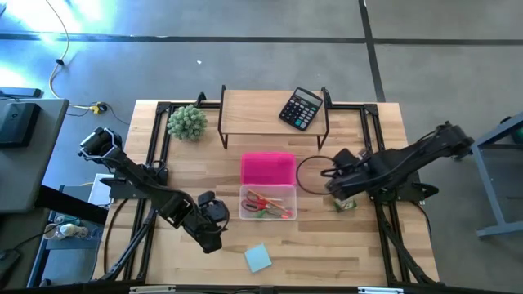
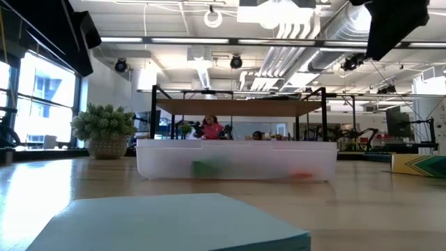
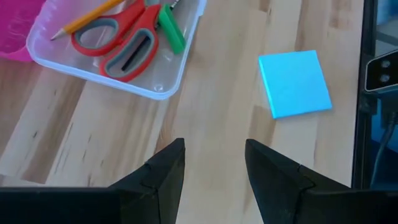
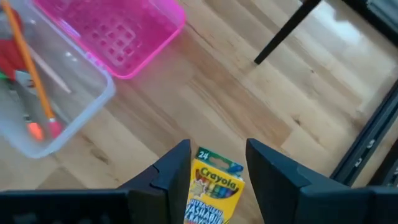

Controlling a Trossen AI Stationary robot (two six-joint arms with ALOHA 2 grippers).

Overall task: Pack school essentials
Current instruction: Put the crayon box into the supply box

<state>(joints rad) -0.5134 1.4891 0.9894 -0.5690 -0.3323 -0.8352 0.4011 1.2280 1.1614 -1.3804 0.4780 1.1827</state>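
My right hand (image 4: pixel 217 168) hangs released over the crayon box (image 4: pixel 214 193) at the clear bin's (image 1: pixel 268 202) three o'clock, my left hand (image 3: pixel 214 171) released at its seven.

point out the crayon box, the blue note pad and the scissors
crayon box (image 4: pixel 213 191): right wrist view, on its printed front face
blue note pad (image 3: pixel 294 83): left wrist view, middle of its top sheet
scissors (image 3: pixel 124 38): left wrist view, on the red handles

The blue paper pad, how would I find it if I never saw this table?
Start at the clear plastic box in the middle of the wooden table. Go toward the front edge: the note pad lies alone beside the left gripper. It's the only flat, light-blue square.
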